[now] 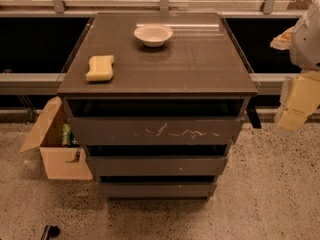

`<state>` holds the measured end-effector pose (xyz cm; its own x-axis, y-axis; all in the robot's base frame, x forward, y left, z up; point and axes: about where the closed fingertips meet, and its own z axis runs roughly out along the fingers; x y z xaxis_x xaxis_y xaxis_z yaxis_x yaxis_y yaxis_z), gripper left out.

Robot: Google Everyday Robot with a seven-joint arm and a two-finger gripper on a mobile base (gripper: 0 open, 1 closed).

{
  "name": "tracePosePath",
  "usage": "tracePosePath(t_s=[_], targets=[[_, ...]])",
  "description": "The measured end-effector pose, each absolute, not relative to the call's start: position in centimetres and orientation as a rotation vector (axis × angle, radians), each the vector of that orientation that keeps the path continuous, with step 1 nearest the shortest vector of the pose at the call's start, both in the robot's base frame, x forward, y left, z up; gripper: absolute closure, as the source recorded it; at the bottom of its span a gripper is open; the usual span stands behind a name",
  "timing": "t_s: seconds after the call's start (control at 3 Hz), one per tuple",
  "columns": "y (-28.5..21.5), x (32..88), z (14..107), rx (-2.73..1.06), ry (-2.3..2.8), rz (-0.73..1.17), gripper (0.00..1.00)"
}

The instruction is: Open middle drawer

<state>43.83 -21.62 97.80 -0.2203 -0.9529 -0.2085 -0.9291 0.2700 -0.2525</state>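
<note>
The middle drawer (157, 165) is the plain dark-grey front with a tiny white speck, second of three in the grey cabinet (160, 79). It sits below the scratched top drawer front (155, 130) and above the smaller bottom front (157, 189). None of its inside shows, only a dark gap above its front. My gripper (296, 104) hangs at the right edge of the view. It is beside the cabinet's right side higher than the cabinet top, well apart from the drawers and touching nothing.
A white bowl (153, 34) and a yellow sponge (100, 67) lie on the cabinet top. An open cardboard box (55, 146) stands on the floor against the cabinet's left side. A window rail (30, 81) runs behind. A small dark object (50, 231) lies at the bottom left.
</note>
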Motion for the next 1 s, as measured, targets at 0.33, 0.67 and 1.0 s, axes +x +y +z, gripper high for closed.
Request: tracePosePath(t_s=[0.33, 0.67, 1.0], targets=[[-21.6, 43.8, 97.8, -1.721, 2.227, -0.105, 0.00], [-22.3, 44.2, 94.5, -1.727, 2.229, -0.033, 0.00], [-23.3, 44.7, 88.1, -1.691, 2.262, 0.120, 0.00]])
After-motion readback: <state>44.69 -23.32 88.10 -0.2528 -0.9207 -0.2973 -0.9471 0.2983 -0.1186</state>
